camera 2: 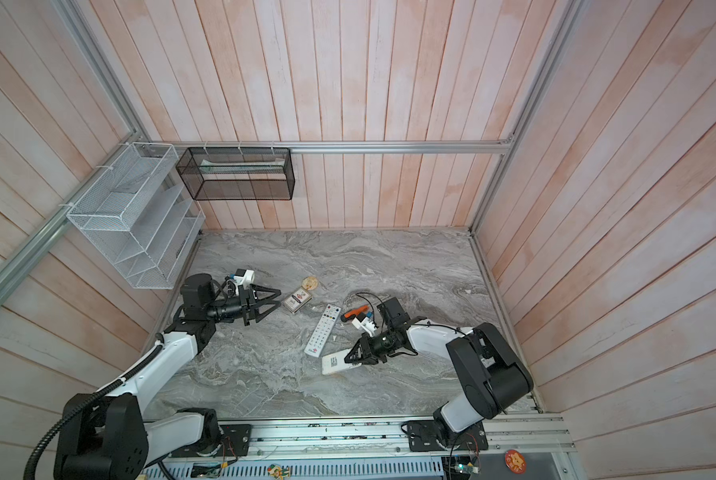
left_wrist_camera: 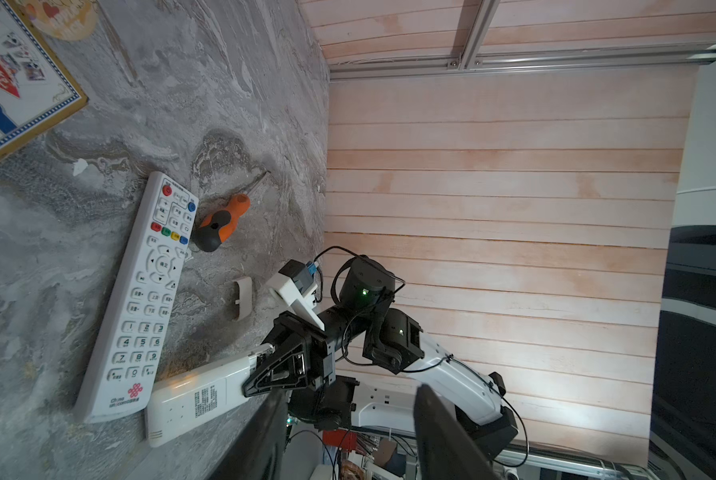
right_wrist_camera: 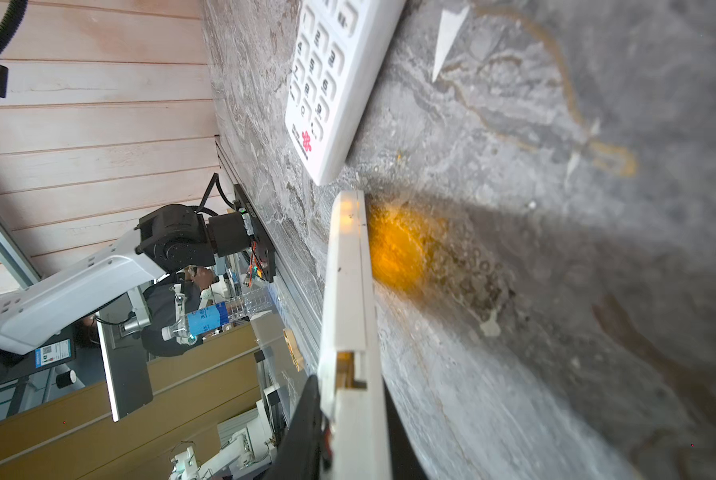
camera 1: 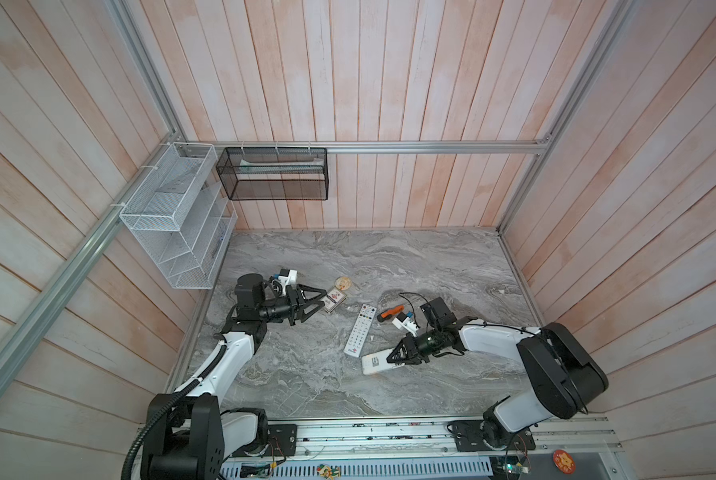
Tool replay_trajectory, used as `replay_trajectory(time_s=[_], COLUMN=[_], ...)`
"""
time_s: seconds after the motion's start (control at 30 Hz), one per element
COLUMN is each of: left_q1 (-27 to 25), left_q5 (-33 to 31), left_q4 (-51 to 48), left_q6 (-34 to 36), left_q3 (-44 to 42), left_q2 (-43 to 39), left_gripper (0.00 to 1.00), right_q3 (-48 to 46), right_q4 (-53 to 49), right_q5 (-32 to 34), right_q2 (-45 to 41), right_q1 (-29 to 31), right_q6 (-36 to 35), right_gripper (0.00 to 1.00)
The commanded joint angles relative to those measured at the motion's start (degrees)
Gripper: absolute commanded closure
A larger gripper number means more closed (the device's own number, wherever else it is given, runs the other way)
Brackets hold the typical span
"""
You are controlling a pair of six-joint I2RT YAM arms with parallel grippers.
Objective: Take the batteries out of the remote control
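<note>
From where I'm standing the batteries are not showing at all. The white plastic remote [camera 1: 374, 362] is lying label side up on the grey marbled table [camera 1: 431, 266], toward the front middle. One end of it is disappearing between the black triangular jaws of the right gripper [camera 1: 391, 358], which are pinching narrowly on it. In the right wrist view a small notch [right_wrist_camera: 345, 368] in the remote's edge, close to the jaws, is showing something golden-brown inside. It is too blurred to tell whether that is a battery. A curved beige cover [left_wrist_camera: 242, 300] is lying on the stone near that gripper, apart from the remote. The remote's free end is sitting just beside the lower end of a longer keypad remote [camera 1: 360, 330], which is lying with its rounded buttons up. An orange-and-black screwdriver [camera 1: 391, 312] is lying beyond it, its thin shaft getting lost against the marbling and the wrist camera mount. The left gripper [camera 1: 324, 298] is hovering well apart from the remotes. Its jaws are standing about half open around nothing, with the tips well above the table and clear of a printed card box [camera 1: 334, 300]. They are not touching it.
</note>
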Motion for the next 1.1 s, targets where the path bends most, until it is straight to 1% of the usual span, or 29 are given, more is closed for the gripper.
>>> replay_trajectory(time_s=[0.0,0.2,0.37,0.43,0.53,0.67,0.8,0.87,0.97,1.07], left_q1=[0.2,0.2,0.2,0.3,0.4,0.3,0.3,0.3,0.3,0.3], left_q5=[0.4,0.7,0.8,0.8,0.9,1.0,1.0,0.9,0.8,0.1], left_q4=[0.3,-0.6,-0.3,-0.2,-0.2,0.0,0.1,0.0,-0.5,-1.9], left_q6=[1.0,1.8,2.1,2.0,2.2,2.3,2.3,2.3,2.7,3.9], left_q3=[0.1,0.2,0.3,0.5,0.8,1.3,1.3,1.3,1.1,1.2], left_q2=[0.4,0.7,1.5,1.8,2.2,2.8,2.9,2.7,2.1,1.4], left_gripper=[0.48,0.47,0.47,0.46,0.46,0.46,0.46,0.46,0.46,0.46], right_q3=[1.3,3.5,5.4,6.1,7.6,10.2,12.3,13.1,14.6,18.1], right_q4=[1.8,0.4,-3.1,-5.2,-9.1,-14.7,-17.7,-18.5,-19.1,-20.8], right_q5=[3.8,4.9,7.6,9.5,14.4,23.3,29.6,31.5,32.2,32.9], right_q2=[4.2,8.1,9.1,8.9,8.1,7.7,7.3,7.0,6.6,5.8], right_q1=[-0.2,-0.2,-0.3,-0.2,-0.3,-0.2,-0.2,-0.2,-0.3,-0.8], right_q6=[-0.8,-1.8,-2.9,-3.2,-4.0,-5.1,-5.8,-6.2,-6.2,-3.8], right_gripper=[0.78,0.63,0.47,0.41,0.34,0.3,0.29,0.28,0.27,0.27])
